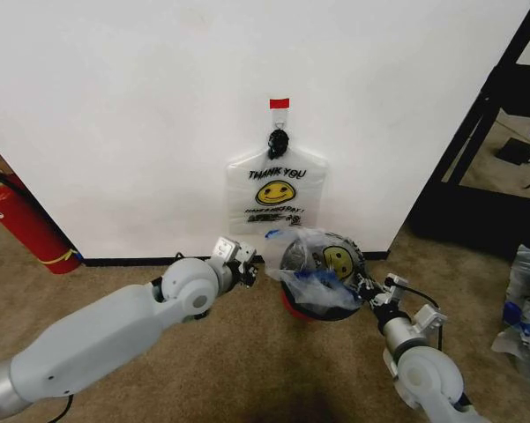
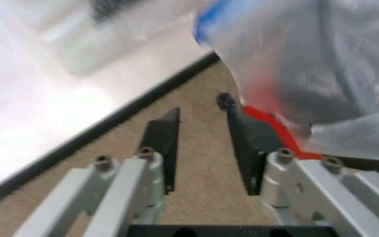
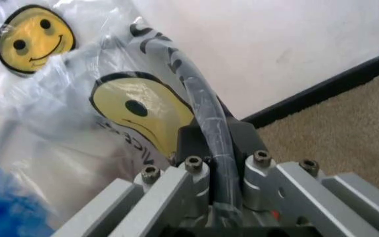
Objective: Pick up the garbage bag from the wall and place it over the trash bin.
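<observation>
White wall (image 1: 115,106) behind, a bag (image 1: 276,194) on its hook. Second bag (image 1: 322,269) drapes the bin (image 1: 304,310); right gripper (image 1: 363,289) pinches only the bag, left gripper (image 1: 247,263) slightly open beside it.

pale grey rounded arm shells with ball-like joints; each gripper, left gripper (image 2: 203,148) and right gripper (image 3: 209,148), has silver linkages, round screws, flat black fingers (image 2: 163,143).

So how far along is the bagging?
Not done yet: a translucent white smiley-face bag is draped over the round dark bin. In hand: the right gripper is shut on the bag's plastic; the left gripper is open beside it. Another bag hangs on the white wall's black hook.
</observation>
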Available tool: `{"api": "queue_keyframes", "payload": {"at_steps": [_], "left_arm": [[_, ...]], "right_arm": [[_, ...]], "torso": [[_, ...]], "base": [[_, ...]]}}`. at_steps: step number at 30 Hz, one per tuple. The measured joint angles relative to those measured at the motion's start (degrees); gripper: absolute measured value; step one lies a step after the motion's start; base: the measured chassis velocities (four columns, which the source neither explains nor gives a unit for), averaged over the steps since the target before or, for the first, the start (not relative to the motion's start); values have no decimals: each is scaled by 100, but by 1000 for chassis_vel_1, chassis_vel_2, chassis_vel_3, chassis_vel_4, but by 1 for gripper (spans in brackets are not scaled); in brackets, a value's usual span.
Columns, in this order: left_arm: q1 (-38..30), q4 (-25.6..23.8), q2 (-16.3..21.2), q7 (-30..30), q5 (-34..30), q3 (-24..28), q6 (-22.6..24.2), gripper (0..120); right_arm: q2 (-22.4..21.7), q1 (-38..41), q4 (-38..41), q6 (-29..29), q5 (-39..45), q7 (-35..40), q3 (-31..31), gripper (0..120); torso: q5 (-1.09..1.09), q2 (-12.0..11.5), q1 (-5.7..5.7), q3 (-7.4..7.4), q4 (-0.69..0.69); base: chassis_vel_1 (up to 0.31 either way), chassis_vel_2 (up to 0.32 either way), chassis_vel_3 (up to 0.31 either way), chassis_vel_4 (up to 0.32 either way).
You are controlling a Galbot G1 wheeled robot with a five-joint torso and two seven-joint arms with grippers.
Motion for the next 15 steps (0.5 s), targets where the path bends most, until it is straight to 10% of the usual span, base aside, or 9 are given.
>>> {"api": "queue_keyframes", "payload": {"at_steps": [7,15], "left_arm": [[308,-1059,351,49,593,-376,-76,57],[-969,-1412,-296,359,744,1213,-100,87]], "right_arm": [[2,-39,-9,-101,48,77,-2,1],[25,-136,-13,-164,-162,110,-61,1]], "torso": [[1,0,0,0,3],[0,0,-1,0,-1]], "base": [[0,0,0,0],[0,0,0,0]]}}
